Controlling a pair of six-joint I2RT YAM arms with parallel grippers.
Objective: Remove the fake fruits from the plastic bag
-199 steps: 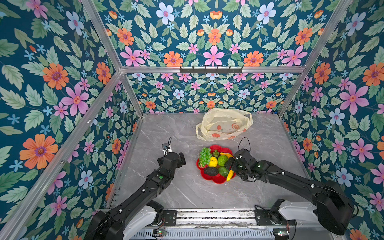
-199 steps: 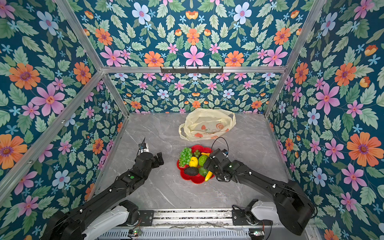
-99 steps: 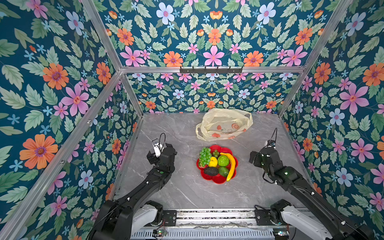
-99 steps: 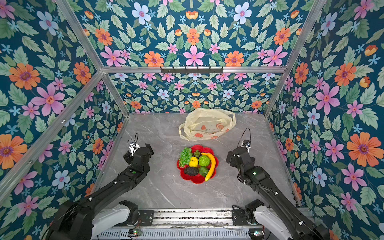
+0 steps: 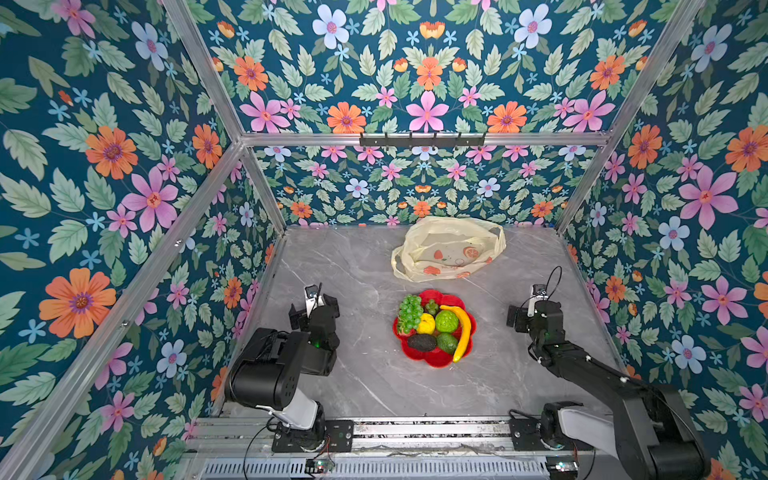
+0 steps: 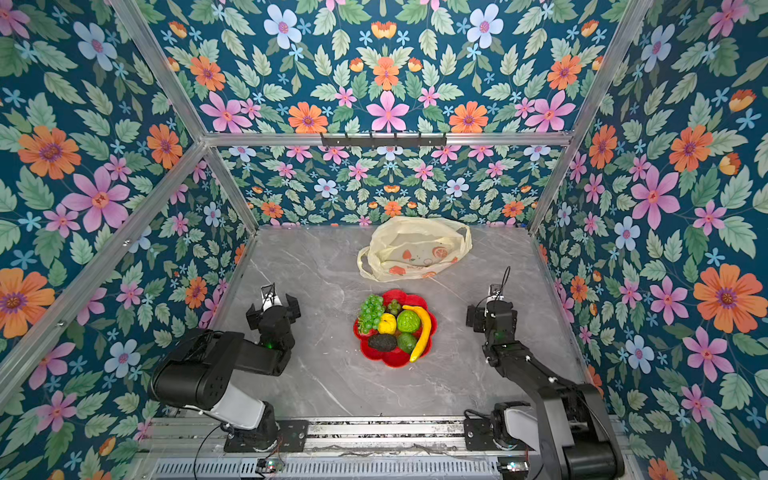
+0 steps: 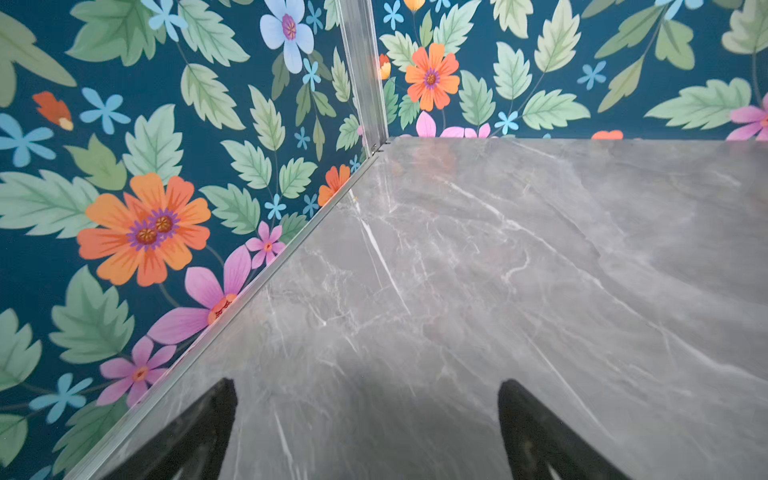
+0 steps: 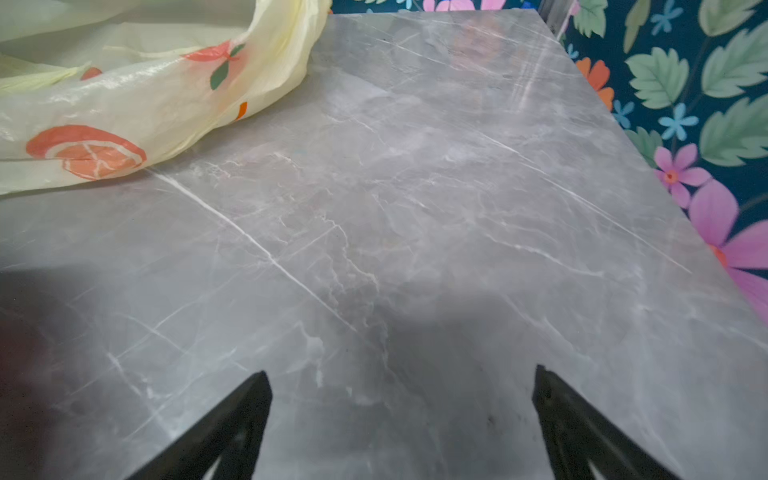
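Note:
The fake fruits (image 5: 446, 321) (image 6: 409, 321) lie piled on a red flower-shaped plate (image 5: 432, 362) (image 6: 392, 362) in both top views: green grapes (image 5: 409, 311), a lemon (image 5: 426, 324), a banana (image 5: 463, 332), a dark avocado (image 5: 422, 342) and bumpy green fruits. The plastic bag (image 5: 449, 249) (image 6: 415, 249) (image 8: 124, 104) lies slack behind the plate, pale yellow with orange prints. My left gripper (image 5: 312, 309) (image 6: 272, 309) (image 7: 368, 395) hangs open over bare table, left of the plate. My right gripper (image 5: 536, 311) (image 6: 492, 313) (image 8: 401, 380) stands open to the plate's right, holding nothing.
Flowered walls with aluminium posts close in the grey marble table (image 5: 365, 386) on three sides; the left gripper points toward the back-left corner post (image 7: 365, 83). A black hook rail (image 5: 422, 139) runs along the back wall. A metal rail (image 5: 415, 428) carries both arm bases.
My right gripper left the banana on the plate and drew back to the right. The left gripper swung away from the plate toward the left wall, its arm folding back.

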